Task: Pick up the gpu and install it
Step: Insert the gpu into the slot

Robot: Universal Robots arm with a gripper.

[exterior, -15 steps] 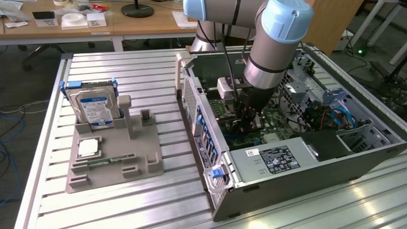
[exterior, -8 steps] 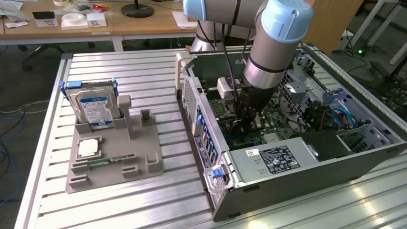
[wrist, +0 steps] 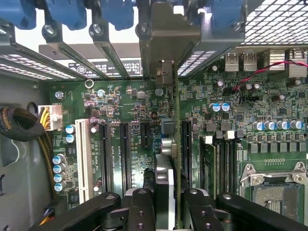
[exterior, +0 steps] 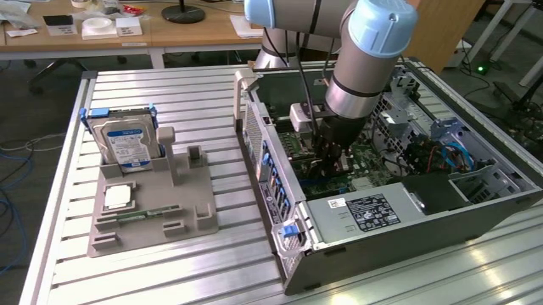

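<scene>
In the wrist view the gpu (wrist: 176,120) is seen edge-on: a thin green board with its silver end bracket (wrist: 166,33) up against the case's rear slot openings. My gripper (wrist: 166,204) is shut on it, one black finger (wrist: 139,207) on each side. The card stands upright over the green motherboard (wrist: 120,96), in line with the long black expansion slots (wrist: 124,154); whether its edge is in a slot I cannot tell. In the exterior view my gripper (exterior: 331,159) reaches down inside the open computer case (exterior: 407,248), and the arm hides the card there.
A white slot (wrist: 83,159), a black cable bundle (wrist: 19,125) and the CPU socket (wrist: 274,192) flank the card. Outside the case, a grey holder (exterior: 152,216) carries a hard drive (exterior: 127,143) and a memory stick (exterior: 149,214). The power supply (exterior: 365,213) sits at the case's near end.
</scene>
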